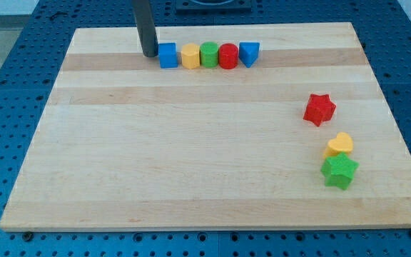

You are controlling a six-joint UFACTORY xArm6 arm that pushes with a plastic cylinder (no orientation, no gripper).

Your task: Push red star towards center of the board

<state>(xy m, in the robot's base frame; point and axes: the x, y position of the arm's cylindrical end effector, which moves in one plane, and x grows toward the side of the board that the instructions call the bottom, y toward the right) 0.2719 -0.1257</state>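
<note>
**Inspector A:** Position of my tip (150, 54)?

**Inspector B:** At the view's top, on the pale, grained wooden table (191, 157), just left of the blue cube (168, 56). The tool is a plain dark rod; nothing grasped.

**Inspector A:** The row?

**Inspector B:** Blue cube, yellow hexagonal block (190, 56), green cylinder (209, 55), red cylinder (227, 56), blue triangular block (249, 53), side by side.

**Inspector A:** The red star (320, 109)?

**Inspector B:** Toward the view's right edge, well apart from the tip. Below it, a yellow heart (340, 145) touches a green star (340, 171). Matte, solid-coloured pieces; no legible markings.
</note>
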